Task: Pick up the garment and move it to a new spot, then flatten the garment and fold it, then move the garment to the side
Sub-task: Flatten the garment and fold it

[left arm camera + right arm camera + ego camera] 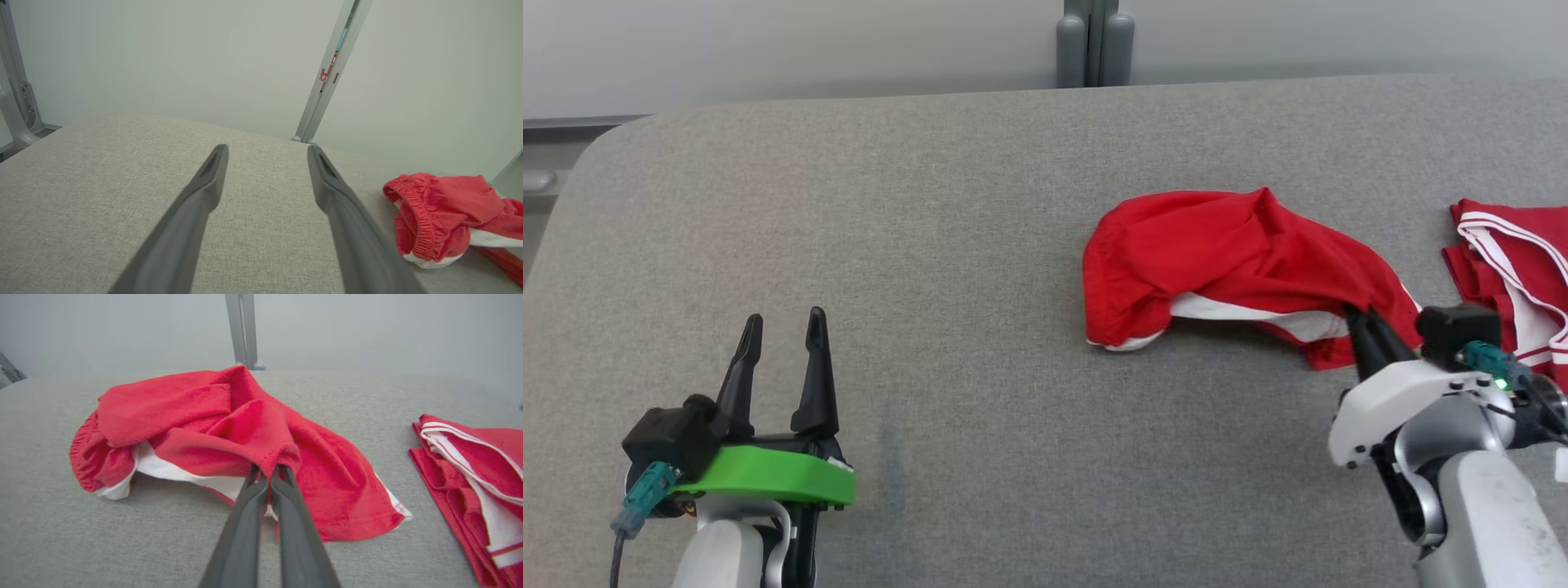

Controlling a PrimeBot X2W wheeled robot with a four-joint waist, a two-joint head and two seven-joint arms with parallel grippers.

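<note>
A crumpled red garment [1225,261] with white trim lies on the grey table, right of centre; it also appears as the garment [212,428] and garment [441,212]. My right gripper [1364,322] is at its near right edge, fingers closed together and pinching a red fold; the right gripper [269,473] is seen shut on the cloth in the right wrist view. My left gripper [784,327] stands open at the lower left, well clear of the cloth, and the left gripper [267,157] holds nothing.
A second red garment with white stripes [1519,278] lies folded at the far right edge, seen also as the folded garment [474,473]. A grey post [1094,41] stands behind the grey table [849,204]. A pale wall lies behind.
</note>
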